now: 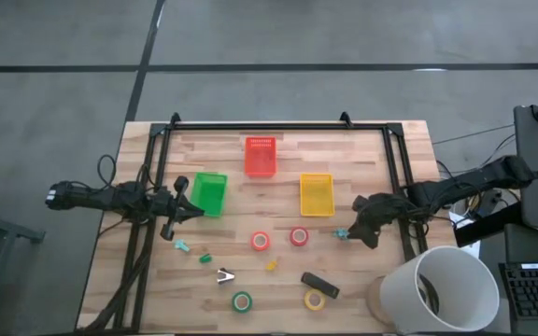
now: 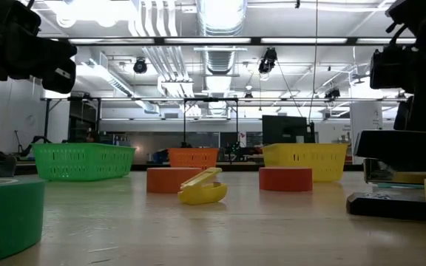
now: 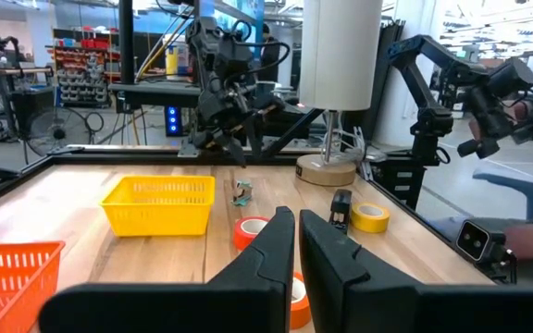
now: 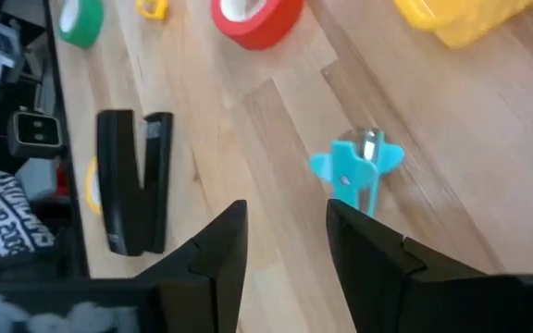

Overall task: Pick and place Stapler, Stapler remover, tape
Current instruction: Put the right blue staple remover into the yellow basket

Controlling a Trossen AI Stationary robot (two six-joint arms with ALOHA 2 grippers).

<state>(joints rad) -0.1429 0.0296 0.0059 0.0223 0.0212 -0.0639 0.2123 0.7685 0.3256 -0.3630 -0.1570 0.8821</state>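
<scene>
right gripper [image 1: 348, 233] spread over teal remover [image 4: 354, 172], near yellow basket | left gripper [image 1: 194, 211] pressed together

Overhead looking down, table-level looking across, two wrist close-ups, all sharing tabletop [image 1: 278, 280]

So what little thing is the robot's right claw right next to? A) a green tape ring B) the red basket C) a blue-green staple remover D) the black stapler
C: the open right gripper sits just short of the small teal staple remover on the wood, while the black stapler lies off to one side.
</scene>
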